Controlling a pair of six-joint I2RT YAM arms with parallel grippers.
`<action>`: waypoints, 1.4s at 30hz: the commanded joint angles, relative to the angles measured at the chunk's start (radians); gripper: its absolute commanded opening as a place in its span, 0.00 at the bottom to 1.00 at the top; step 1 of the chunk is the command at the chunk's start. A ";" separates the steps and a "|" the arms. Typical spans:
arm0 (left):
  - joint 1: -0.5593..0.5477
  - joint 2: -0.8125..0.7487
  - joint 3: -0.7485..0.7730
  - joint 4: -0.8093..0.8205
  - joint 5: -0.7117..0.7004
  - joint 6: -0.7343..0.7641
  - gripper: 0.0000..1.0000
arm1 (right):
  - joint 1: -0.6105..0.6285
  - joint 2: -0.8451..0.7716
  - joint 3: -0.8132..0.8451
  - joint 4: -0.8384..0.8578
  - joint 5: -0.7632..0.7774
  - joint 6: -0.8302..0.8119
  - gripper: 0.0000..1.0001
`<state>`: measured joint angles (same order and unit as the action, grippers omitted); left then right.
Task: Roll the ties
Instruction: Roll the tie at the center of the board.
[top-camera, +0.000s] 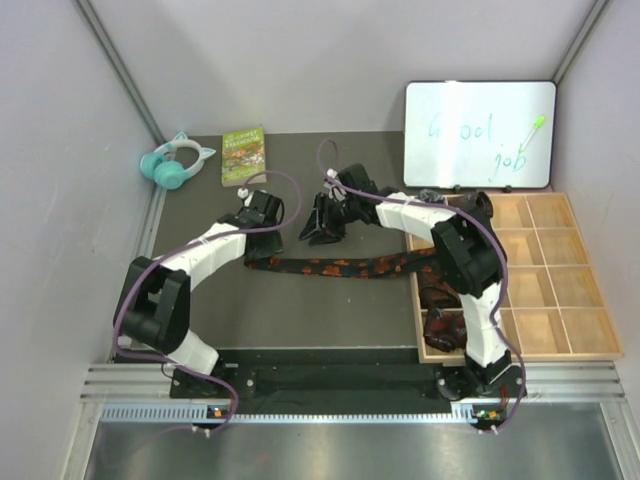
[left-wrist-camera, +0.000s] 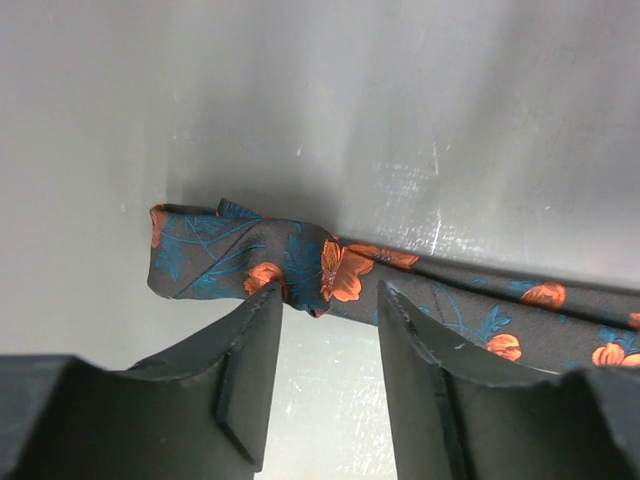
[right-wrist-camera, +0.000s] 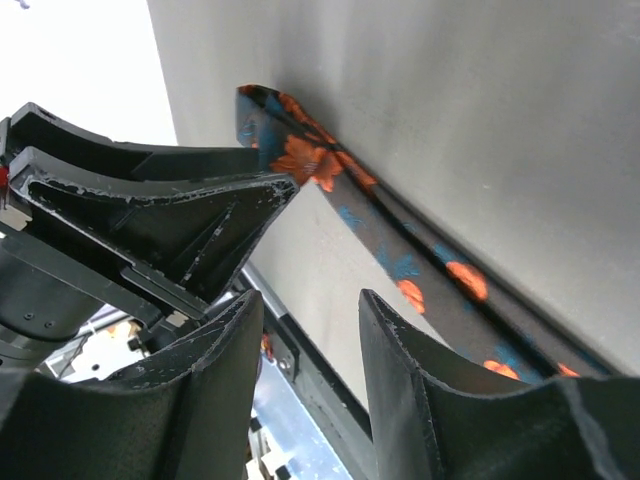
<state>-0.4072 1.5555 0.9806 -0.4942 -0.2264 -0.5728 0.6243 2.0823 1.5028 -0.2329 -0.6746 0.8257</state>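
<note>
A robotics lab test cell: two cabled robot arms (top-camera: 205, 250) stand bolted to an aluminium rail (top-camera: 330, 385) at the edge of a grey tabletop (top-camera: 330, 315), boxed in by plain grey panels (top-camera: 60, 150). Around them sit a whiteboard (top-camera: 480, 135) reading "Good job", cat-ear headphones (top-camera: 177, 162), a paperback (top-camera: 243, 155) and a wooden compartment tray (top-camera: 565, 290).

Left claw (left-wrist-camera: 330, 300) and right claw (right-wrist-camera: 311, 300) both hang parted.

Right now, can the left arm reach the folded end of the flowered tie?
Probably yes. The left claw is open right at the folded end of the flowered tie, and nothing lies between them.
</note>
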 joint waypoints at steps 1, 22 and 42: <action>0.008 -0.032 0.050 -0.012 -0.034 0.016 0.47 | 0.040 -0.047 0.074 0.017 0.001 0.013 0.44; 0.255 -0.192 -0.092 0.028 0.110 0.088 0.45 | 0.150 0.116 0.289 0.039 0.010 0.093 0.38; 0.280 -0.084 -0.165 0.177 0.274 0.008 0.25 | 0.176 0.154 0.313 0.121 0.009 0.161 0.30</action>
<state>-0.1333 1.4811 0.8143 -0.3893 0.0261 -0.5373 0.7761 2.2192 1.7638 -0.1589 -0.6636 0.9718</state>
